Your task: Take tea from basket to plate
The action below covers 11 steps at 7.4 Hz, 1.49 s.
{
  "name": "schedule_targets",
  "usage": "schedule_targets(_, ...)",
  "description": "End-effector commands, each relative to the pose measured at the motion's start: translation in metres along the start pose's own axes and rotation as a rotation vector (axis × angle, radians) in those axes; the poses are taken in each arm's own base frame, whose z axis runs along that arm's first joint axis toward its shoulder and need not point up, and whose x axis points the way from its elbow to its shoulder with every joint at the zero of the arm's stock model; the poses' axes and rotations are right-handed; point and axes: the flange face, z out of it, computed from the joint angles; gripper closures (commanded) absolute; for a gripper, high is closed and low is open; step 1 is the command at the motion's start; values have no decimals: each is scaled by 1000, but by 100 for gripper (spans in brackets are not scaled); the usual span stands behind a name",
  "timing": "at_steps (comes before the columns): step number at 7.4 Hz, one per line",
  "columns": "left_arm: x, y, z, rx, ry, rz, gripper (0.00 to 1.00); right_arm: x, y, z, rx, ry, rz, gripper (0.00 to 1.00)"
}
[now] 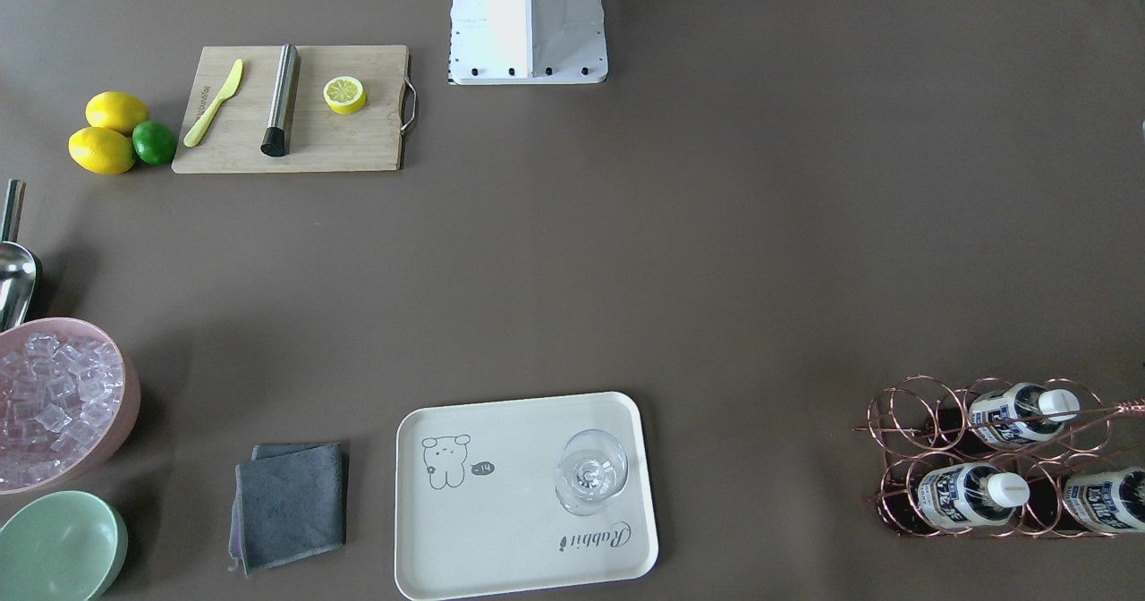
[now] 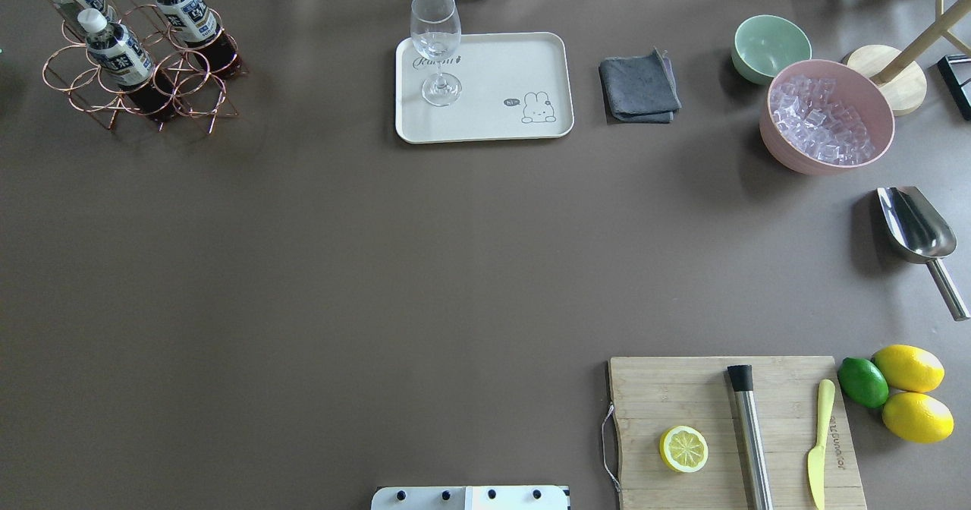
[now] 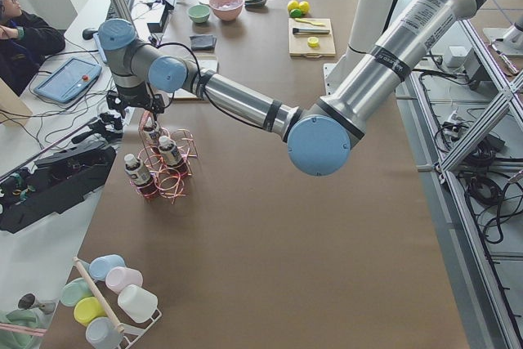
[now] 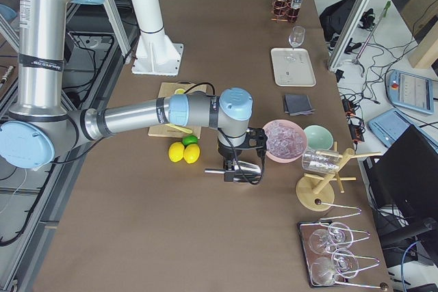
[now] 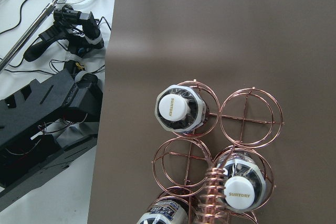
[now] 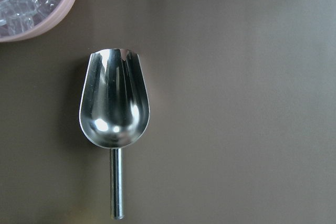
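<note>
Three tea bottles (image 2: 121, 58) with white caps stand in the copper wire basket (image 2: 140, 89) at the table's far left corner. The left wrist view looks straight down on the basket (image 5: 251, 119) and on two bottles' caps (image 5: 173, 108). The left gripper (image 3: 149, 112) hangs just above the basket; it shows only in the exterior left view, and it is open. The cream plate (image 2: 493, 70) lies at the far middle with a stemmed glass (image 2: 436, 47) on it. The right gripper (image 4: 236, 162) hovers over a steel scoop (image 6: 114, 103); I cannot tell its state.
On the right side are a grey cloth (image 2: 639, 89), a mint bowl (image 2: 770, 47), a pink bowl of ice (image 2: 827, 119) and the scoop (image 2: 918, 233). A cutting board (image 2: 728, 426) holds a lemon half, a muddler and a yellow knife, with lemons and a lime (image 2: 863, 382) beside it.
</note>
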Motion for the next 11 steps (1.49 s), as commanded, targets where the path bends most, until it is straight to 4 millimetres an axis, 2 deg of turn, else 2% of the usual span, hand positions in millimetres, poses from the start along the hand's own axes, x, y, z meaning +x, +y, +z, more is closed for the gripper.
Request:
schedule_targets(1, -1, 9, 8, -9, 17, 8, 8, -19, -36, -9, 18, -37, 214, 0)
schedule_targets(3, -1, 10, 8, -9, 18, 8, 45, -50, -71, 1, -14, -68, 326, 0)
schedule_targets(4, -1, 9, 7, -7, 16, 10, 44, -54, -82, 1, -16, -71, 378, 0)
schedule_targets(5, -1, 7, 5, -5, 12, 14, 44, -58, -85, 7, -29, -68, 374, 0)
schedule_targets(7, 1, 5, 4, 20, 25, 11, 47, -66, -91, 7, -29, -64, 439, 0)
schedule_targets(8, 2, 5, 5, 21, 25, 13, 59, -70, -95, 3, -24, -65, 455, 0)
schedule_targets(9, 2, 5, 6, 20, 27, 13, 77, -70, -93, 0, -19, -68, 455, 0)
schedule_targets(10, 4, 10, 10, 17, 33, 7, 100, -70, -92, 0, -21, -70, 456, 0)
schedule_targets(11, 5, 13, 12, 15, 36, 2, 100, -66, -88, -5, -12, -75, 463, 0)
